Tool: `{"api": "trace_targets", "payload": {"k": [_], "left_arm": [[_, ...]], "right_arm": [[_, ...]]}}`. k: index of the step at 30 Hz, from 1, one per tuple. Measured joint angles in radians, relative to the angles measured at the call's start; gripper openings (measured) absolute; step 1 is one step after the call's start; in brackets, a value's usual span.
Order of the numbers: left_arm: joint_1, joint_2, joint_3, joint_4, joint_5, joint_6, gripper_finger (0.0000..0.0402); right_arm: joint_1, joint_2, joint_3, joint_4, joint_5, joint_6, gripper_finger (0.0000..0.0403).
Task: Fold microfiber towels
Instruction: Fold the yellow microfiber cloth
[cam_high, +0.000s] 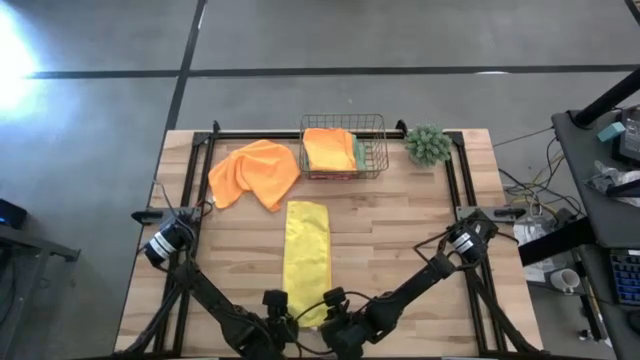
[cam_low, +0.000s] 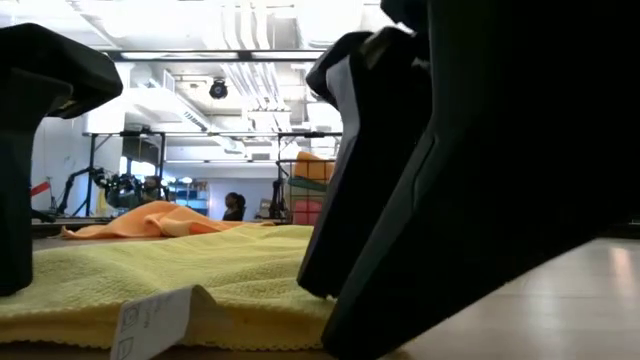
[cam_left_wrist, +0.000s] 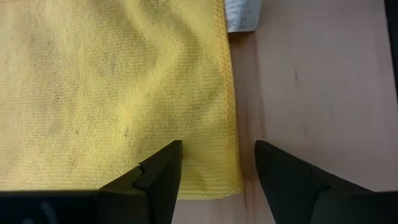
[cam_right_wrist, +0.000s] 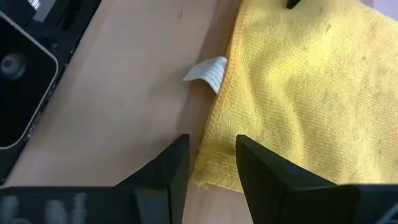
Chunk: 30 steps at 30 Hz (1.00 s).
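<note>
1. One yellow towel lies flat as a long folded strip on the wooden table, running from about the table's middle to its near edge, between the two arms. A white label sticks out from its near end close to a near corner of the cloth.
2. Both grippers sit at the strip's near end, by the table's near edge. The left gripper hangs over one near corner with its fingers parted; one finger is above the yellow cloth, the other above bare wood, and nothing is pinched between them.
3. The right gripper is at the other near corner, its fingers apart by a narrower gap that straddles the towel's hem. Whether they touch the cloth cannot be told; they have not closed on it.
4. An orange towel lies crumpled on the table towards the far left corner, apart from the yellow one.
5. A copper wire basket stands at the middle of the far edge, just beside the crumpled orange cloth. It holds a folded orange towel, with a strip of green cloth showing along its right side.
6. A small green fuzzy plant stands near the far right corner, just beside the basket.
</note>
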Motion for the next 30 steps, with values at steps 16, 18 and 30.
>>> {"api": "trace_targets", "payload": {"k": [16, 18, 30], "left_arm": [[0.064, 0.001, -0.075, 0.035, 0.020, 0.016, 0.0128], [0.064, 0.002, -0.075, 0.051, 0.020, 0.034, 0.0108], [0.065, 0.000, -0.064, 0.065, 0.010, 0.039, 0.0005]], "right_arm": [[-0.072, -0.003, -0.031, 0.001, -0.095, 0.106, 0.0110], [-0.082, -0.003, -0.031, -0.017, -0.086, 0.134, 0.0104], [-0.114, -0.003, -0.033, -0.085, -0.052, 0.167, 0.0098]]}}
